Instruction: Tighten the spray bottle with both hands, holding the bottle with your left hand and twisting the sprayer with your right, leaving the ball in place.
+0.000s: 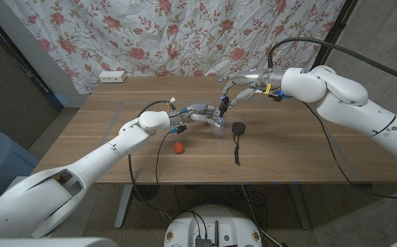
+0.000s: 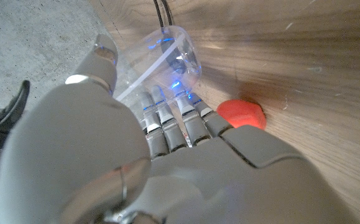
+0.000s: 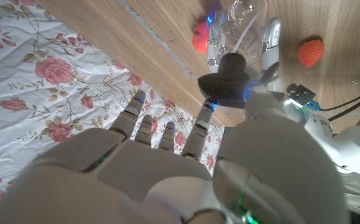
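Note:
A clear spray bottle stands mid-table, and my left hand grips its body from the left. The left wrist view shows the fingers wrapped around the clear bottle. My right hand reaches in from the far right, and its fingertips pinch the black sprayer on top. In the right wrist view the black sprayer sits between thumb and fingers above the bottle. An orange-red ball lies right beside the bottle, also seen as the ball by my left fingers.
A red strawberry-like piece lies near the left forearm, the same strawberry piece past the left hand. A black puck with a strap lies right of the bottle. A white power strip sits at the far left edge under a floral curtain.

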`<state>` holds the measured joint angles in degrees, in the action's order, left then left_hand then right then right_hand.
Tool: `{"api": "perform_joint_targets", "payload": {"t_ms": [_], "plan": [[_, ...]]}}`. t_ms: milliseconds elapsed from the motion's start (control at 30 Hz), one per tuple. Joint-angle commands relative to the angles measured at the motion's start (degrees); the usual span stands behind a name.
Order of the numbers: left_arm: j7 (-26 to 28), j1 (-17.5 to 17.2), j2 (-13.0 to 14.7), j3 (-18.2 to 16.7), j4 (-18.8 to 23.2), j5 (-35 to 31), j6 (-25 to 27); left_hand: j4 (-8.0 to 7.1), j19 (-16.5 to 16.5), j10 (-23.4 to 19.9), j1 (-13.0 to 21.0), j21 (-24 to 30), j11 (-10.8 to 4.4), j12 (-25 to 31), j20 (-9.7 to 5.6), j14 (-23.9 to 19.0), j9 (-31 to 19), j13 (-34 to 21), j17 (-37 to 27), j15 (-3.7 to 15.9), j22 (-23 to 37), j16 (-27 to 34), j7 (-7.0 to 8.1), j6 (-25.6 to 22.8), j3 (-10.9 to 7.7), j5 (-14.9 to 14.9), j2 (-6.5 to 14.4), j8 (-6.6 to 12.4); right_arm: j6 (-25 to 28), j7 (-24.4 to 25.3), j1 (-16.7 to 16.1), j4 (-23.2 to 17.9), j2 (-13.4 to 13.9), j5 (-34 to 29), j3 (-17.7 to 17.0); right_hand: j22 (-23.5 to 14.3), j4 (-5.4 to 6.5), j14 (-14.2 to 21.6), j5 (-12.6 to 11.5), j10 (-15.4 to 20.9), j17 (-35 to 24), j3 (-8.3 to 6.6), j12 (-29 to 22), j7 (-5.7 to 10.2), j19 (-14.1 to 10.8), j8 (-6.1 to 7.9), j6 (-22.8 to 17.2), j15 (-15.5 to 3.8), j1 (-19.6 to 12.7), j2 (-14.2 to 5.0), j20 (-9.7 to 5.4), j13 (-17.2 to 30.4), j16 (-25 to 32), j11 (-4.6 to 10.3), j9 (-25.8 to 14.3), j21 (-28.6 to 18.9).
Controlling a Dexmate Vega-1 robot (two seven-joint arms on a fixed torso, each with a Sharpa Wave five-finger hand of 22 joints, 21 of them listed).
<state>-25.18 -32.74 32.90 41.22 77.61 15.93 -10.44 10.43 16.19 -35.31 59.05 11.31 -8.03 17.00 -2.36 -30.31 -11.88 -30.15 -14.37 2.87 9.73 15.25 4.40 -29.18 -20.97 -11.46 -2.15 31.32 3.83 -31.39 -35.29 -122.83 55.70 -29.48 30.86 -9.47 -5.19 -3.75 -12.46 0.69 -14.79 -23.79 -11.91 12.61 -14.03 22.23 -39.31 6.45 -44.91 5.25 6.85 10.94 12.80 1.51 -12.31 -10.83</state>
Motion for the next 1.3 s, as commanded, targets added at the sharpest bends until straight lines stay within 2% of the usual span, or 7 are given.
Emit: {"api": "perform_joint_targets", "payload": {"t_ms": [33, 100, 300, 433, 467, 667, 1300], "plan": [[0.5, -0.5, 0.5, -0.2, 1.1, -0.1, 0.5, -0.67, 0.3, -2.9, -6.2, -0.2, -2.27, 0.4, -3.16, -0.4, -0.1, -0.2, -0.1, 7.20, 0.2, -0.1, 0.47, -0.6, -0.95, -0.3, 8.0, 16.15, 1.9, 1.4, -0.9, -1.1, -0.3, -2.1, 0.2, -0.2, 0.53, 0.8, 0.3, 1.1, -0.1, 0.48, -0.6, -0.08, -0.8, 0.56, -1.4, -0.12, 1.7, -0.20, -0.18, 0.2, 0.6, 0.10, -0.1, -0.3], [0.5, -0.5, 0.5, -0.2, 1.1, -0.1, 0.4, -0.69, 0.3, -2.9, -6.2, -0.2, -2.26, 0.4, -3.15, -0.3, -0.1, -0.2, -0.2, 7.17, 0.2, -0.1, 0.48, -0.6, -0.91, -0.3, 8.0, 16.18, 2.1, 1.6, -1.0, -1.3, -0.3, -2.7, 0.3, -0.2, 1.00, 1.4, 0.4, 1.9, -0.1, 0.93, -0.7, -0.10, -1.1, 0.85, -2.7, -0.30, 3.2, -0.45, -0.21, 0.2, 0.8, 0.20, 0.0, -0.3], [0.4, -0.5, 0.4, -0.2, 1.1, -0.1, 0.4, -0.69, 0.3, -2.9, -6.1, -0.2, -2.20, 0.3, -3.12, -0.3, -0.1, -0.3, -0.2, 7.18, 0.2, -0.1, 0.43, -0.5, -0.93, -0.3, 8.1, 16.18, 3.2, 1.7, -1.4, -1.8, -0.5, -3.8, 0.5, -0.2, 1.40, 1.9, 0.5, 3.0, -0.1, 1.40, -0.9, -0.11, -1.5, 1.13, -4.2, -0.45, 4.7, -0.63, -0.25, 0.2, 1.0, 0.40, 0.0, -0.3], [0.1, -0.2, 0.2, -0.1, 0.6, -0.1, 0.2, -0.76, 0.2, -2.7, -6.3, -0.2, -2.36, 0.3, -3.12, -0.3, -0.1, -0.3, -0.2, 7.20, 0.2, -0.2, 0.57, -0.5, -0.90, -0.3, 8.0, 16.18, 3.8, 2.3, -1.7, -2.2, -0.6, -5.9, 0.9, -0.2, 2.11, 2.9, 0.6, 4.6, -0.1, 2.21, -1.1, -0.15, -2.3, 1.75, -7.0, -0.90, 7.2, -0.86, -0.36, 0.2, 1.4, 0.54, 0.1, -0.4], [0.1, -0.2, 0.2, -0.1, 0.5, -0.1, 0.1, -0.77, 0.2, -2.8, -6.3, -0.2, -2.34, 0.3, -3.16, -0.3, -0.1, -0.3, -0.2, 7.23, 0.2, -0.2, 0.72, -0.3, -0.92, -0.3, 8.0, 16.12, 3.8, 2.3, -1.7, -2.2, -0.7, -6.1, 0.9, -0.2, 2.56, 3.1, 0.6, 4.9, -0.1, 2.61, -0.9, -0.27, -2.4, 2.26, -9.0, -0.98, 8.6, -1.15, -0.37, 0.2, 1.4, 0.50, 0.1, -0.3], [0.0, 0.0, 0.0, -0.1, 0.1, -0.1, 0.0, -0.77, 0.3, -2.7, -6.3, -0.2, -2.32, 0.2, -3.13, -0.3, -0.1, -0.3, -0.2, 7.17, 0.2, -0.2, 0.41, -0.4, -0.94, -0.3, 8.1, 16.19, 4.0, 3.3, -1.9, -2.3, -1.2, -8.7, 1.4, -0.2, 2.55, 4.3, 0.6, 6.7, 0.0, 3.02, -1.2, -0.12, -3.2, 2.36, -10.3, -1.78, 9.8, -1.06, -0.32, 0.1, 1.9, 0.89, 0.3, -0.4], [-0.1, 0.2, -0.2, 0.0, -0.3, 0.0, 0.3, -0.38, 0.2, -3.3, -5.3, -0.2, -1.75, 0.3, -3.03, -0.3, -0.1, -0.4, -0.4, 7.08, 0.2, -0.1, -0.04, -0.5, -1.16, -0.4, 8.4, 16.36, 5.9, 6.8, -4.5, -3.1, -3.5, -17.2, 2.1, -0.2, 1.39, 8.6, 0.6, 12.9, 0.0, 3.03, -1.8, -0.13, -6.4, 5.28, -19.9, -5.38, 11.2, -2.71, -1.13, 0.0, 3.4, 2.10, 0.2, -0.6]]}}
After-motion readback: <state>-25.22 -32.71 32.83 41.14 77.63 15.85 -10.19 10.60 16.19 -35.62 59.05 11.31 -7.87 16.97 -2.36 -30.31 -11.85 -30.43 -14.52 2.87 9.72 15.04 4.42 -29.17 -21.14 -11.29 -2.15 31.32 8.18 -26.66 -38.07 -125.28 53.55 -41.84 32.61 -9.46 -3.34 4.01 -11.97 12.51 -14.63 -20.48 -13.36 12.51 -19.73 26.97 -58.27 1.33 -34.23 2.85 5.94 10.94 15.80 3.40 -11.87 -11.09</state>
